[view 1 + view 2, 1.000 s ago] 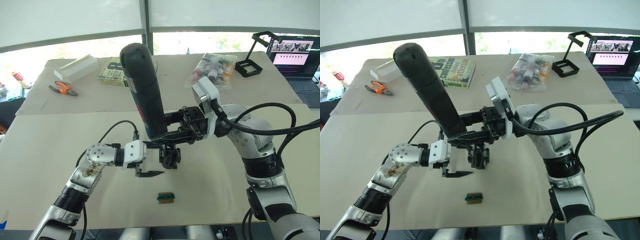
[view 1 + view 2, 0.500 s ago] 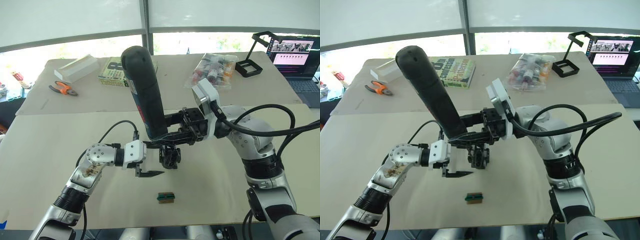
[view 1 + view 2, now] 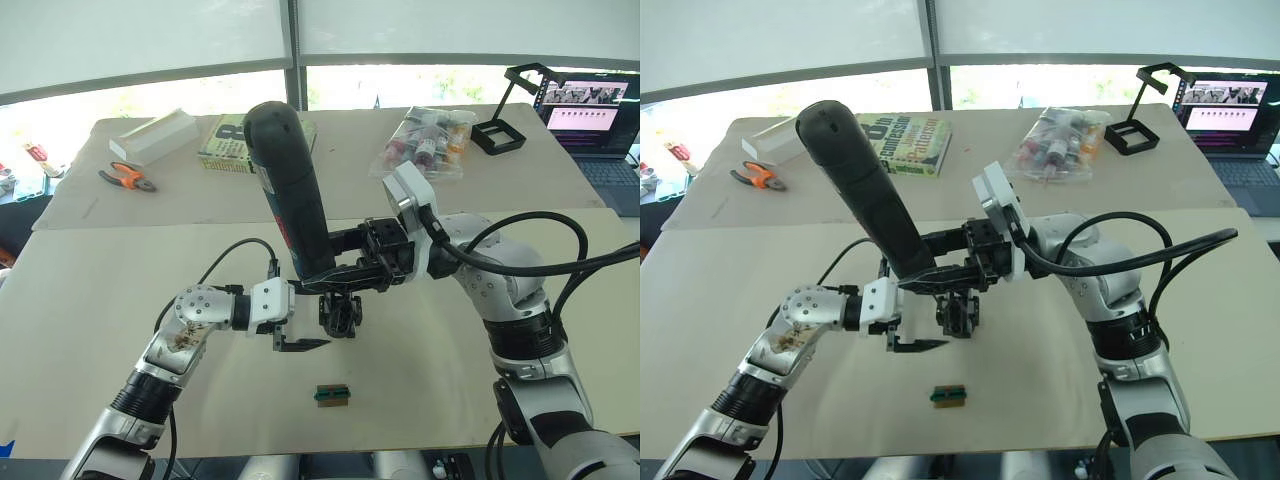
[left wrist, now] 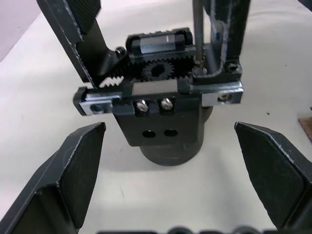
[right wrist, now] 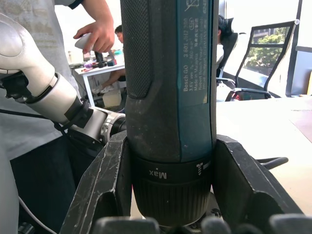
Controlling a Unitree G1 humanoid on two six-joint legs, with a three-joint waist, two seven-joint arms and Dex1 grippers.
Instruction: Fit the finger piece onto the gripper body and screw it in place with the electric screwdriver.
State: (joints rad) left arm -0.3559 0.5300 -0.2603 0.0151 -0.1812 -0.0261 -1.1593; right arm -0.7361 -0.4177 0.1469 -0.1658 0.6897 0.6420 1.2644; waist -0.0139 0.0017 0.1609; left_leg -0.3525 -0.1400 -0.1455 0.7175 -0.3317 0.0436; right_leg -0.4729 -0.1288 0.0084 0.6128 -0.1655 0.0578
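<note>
The electric screwdriver [image 3: 292, 190] is a thick black cylinder leaning left, with my right gripper [image 3: 338, 272] shut on its lower end. Its thin silver bit [image 4: 197, 34] points down onto the gripper body [image 4: 165, 122], a black block on a round base at mid-table. Two black fingers rise from the body. The bit's tip rests on the foot of one of them, the finger piece [image 4: 233, 29]. My left gripper [image 3: 303, 335] is open, low on the table beside the body, and its fingers [image 4: 73, 170] flank the base without touching it.
A small green-and-brown block [image 3: 332, 394] lies nearer the front edge. On the far table are orange pliers [image 3: 125, 178], a white box [image 3: 155, 135], a book [image 3: 908, 143], a bag of bottles [image 3: 425, 140], a black stand [image 3: 505, 125] and a laptop [image 3: 600, 120]. A person's hand [image 5: 100, 34] shows behind.
The screwdriver's top has dipped slightly and its lean has shifted a little. The left gripper and the gripper body have stayed in place.
</note>
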